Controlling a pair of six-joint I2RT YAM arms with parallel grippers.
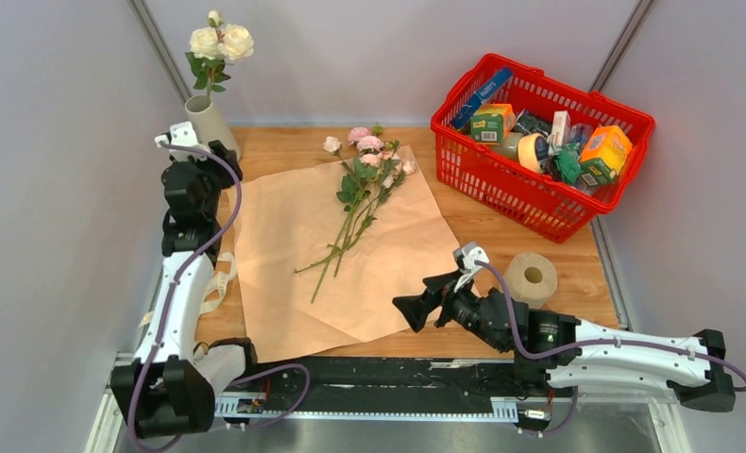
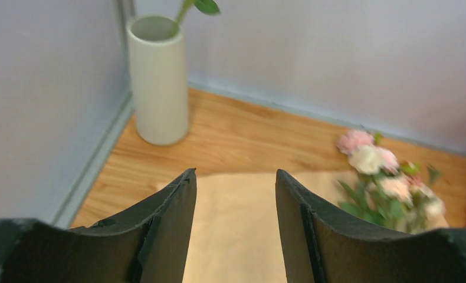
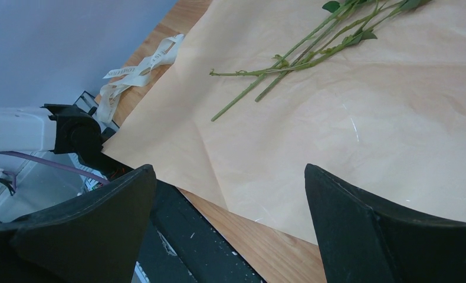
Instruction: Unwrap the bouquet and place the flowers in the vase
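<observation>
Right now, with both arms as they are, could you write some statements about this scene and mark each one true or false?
1. The vase holds cream roses. True.
2. The paper is wrapped around the flowers. False: it lies spread flat, with the pink flowers on top.
3. The right claw grips a stem. False: it is open and empty.
4. The red basket stands at the far right. True.
5. The ribbon lies in the basket. False: it lies beside the paper's left edge.

We reach our left arm (image 1: 182, 293) along the tabletop's (image 1: 577, 255) left edge toward the far corner, the left end effector (image 2: 235, 177) parted and empty. Our right arm (image 1: 624, 354) lies along the near edge, the right end effector (image 3: 227, 171) spread wide, empty.
</observation>
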